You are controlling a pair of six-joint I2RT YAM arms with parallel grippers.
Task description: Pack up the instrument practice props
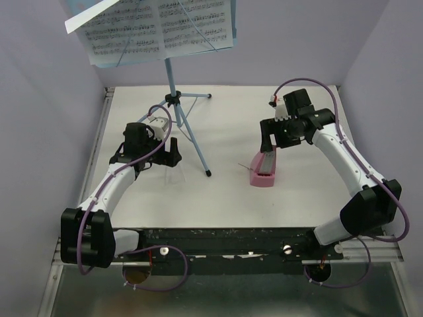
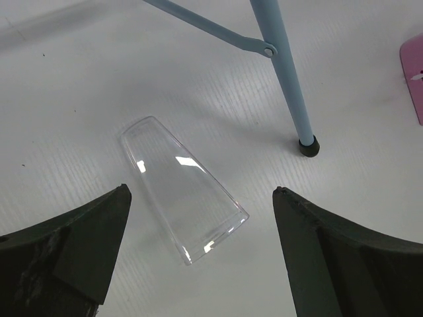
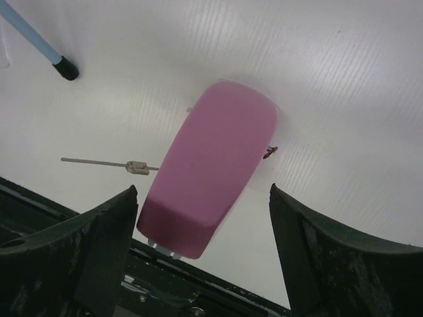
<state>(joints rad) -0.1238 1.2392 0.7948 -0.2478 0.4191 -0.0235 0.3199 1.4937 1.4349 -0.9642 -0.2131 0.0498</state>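
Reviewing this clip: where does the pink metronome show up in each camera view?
Top external: the pink metronome lies right of centre.
Left wrist: only a pink sliver of it at the right edge.
Right wrist: it fills the centre.
Shared landmark: the music stand leg's black foot, in all three views.

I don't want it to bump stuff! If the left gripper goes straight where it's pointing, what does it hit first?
Probably the clear cover on the table, between the fingers of the open left gripper, though depth is unclear. The blue stand leg sits off to one side.
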